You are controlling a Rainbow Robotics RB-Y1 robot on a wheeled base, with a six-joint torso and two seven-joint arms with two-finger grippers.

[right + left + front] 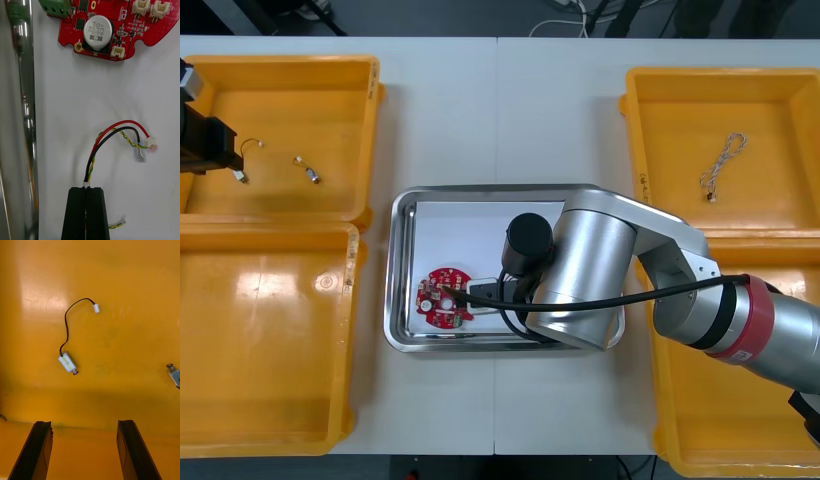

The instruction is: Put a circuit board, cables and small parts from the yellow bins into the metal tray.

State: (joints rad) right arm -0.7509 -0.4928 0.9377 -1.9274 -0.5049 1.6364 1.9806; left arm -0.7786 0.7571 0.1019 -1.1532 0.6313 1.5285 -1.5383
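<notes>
Right pincer (87,189) clamps red and yellow cable (112,132) in metal tray (396,290); left pincer (84,423) hovers, spread wide, over yellow bin (123,273).

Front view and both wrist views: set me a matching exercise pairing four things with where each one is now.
1. round red circuit board
2. twisted blue and white cable
3. thin black cable
4. red, black and yellow cable

A. far right yellow bin
B. clamped in the shut right gripper
C. lying loose in the metal tray
D. far left yellow bin, ahead of the open left gripper

Pairs: 1-C, 2-A, 3-D, 4-B.
</notes>
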